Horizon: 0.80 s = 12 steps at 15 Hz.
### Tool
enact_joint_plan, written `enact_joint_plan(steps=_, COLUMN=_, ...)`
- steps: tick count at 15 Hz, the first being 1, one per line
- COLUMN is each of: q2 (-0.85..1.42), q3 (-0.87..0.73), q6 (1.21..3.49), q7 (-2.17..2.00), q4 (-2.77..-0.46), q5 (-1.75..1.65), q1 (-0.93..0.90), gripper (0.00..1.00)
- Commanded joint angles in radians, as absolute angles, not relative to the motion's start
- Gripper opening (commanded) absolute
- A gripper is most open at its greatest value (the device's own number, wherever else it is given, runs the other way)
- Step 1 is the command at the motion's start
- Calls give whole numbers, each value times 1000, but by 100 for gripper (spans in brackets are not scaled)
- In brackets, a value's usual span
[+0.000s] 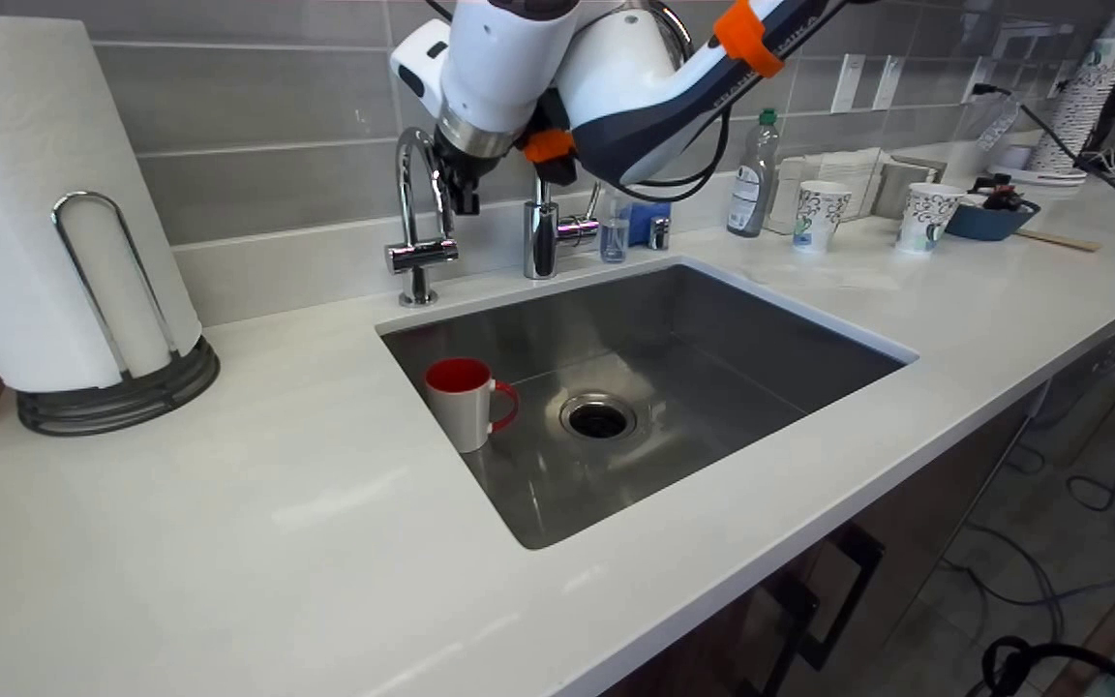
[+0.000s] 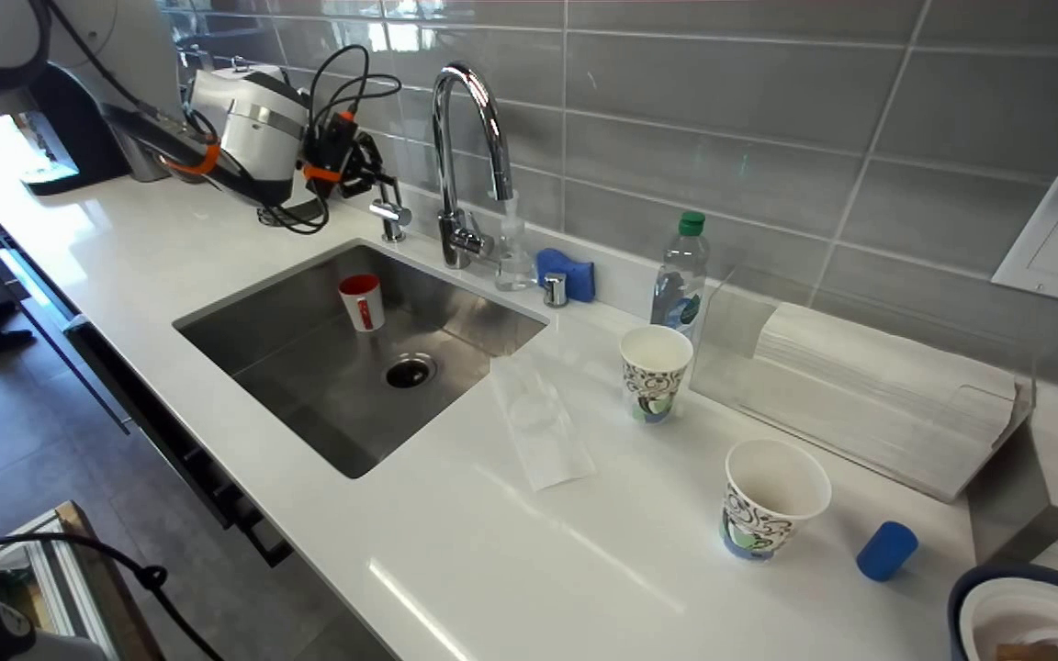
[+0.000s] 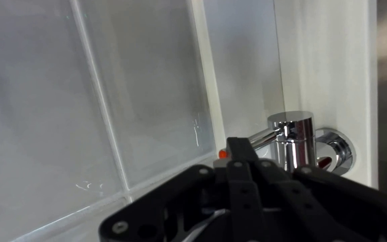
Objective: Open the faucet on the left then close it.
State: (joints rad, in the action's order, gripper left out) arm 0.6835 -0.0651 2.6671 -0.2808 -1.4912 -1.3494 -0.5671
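Chrome covers the small faucet, which stands on the countertop just behind a corner of the sink, left of the tall gooseneck faucet in both exterior views. Seen from the wrist, the small faucet's lever runs toward the tiled wall, and the gripper crosses in front of it partway along. The 2 fingers meet with no gap to be seen; nothing appears held, and whether they touch the lever I cannot tell.

I read this as a push rather than a grasp, but whether to open or close is unclear, and I make out no stream. The tips could skid off such smooth, round metal if the force runs along the lever instead of across its swing. Too long a stroke might strain the lever at its stop or knock the hooked spout, close beside the gripper.

Farther out, the wall is near, so a deep reach could scrape it. In an exterior view the arm hides much of the tall gooseneck faucet; a sideways swing might hit it or snag a cable. Below, running water could splash off the white and red mug inside the sink.
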Motion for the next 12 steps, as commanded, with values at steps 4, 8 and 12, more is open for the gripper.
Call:
enact_joint_plan(steps=4, q2=739, q3=-92, q6=2703, q7=-372, q4=-1422, q5=-1456, q1=-574, gripper=0)
enact_joint_plan(steps=8, q2=753, q3=-91, q6=2712, q7=-375, q4=-1419, q5=-1463, q1=-568, gripper=0)
enact_joint_plan(steps=12, q2=769, q3=-99, q6=2729, q7=-396, q4=-1407, q5=-1495, q1=-562, gripper=0)
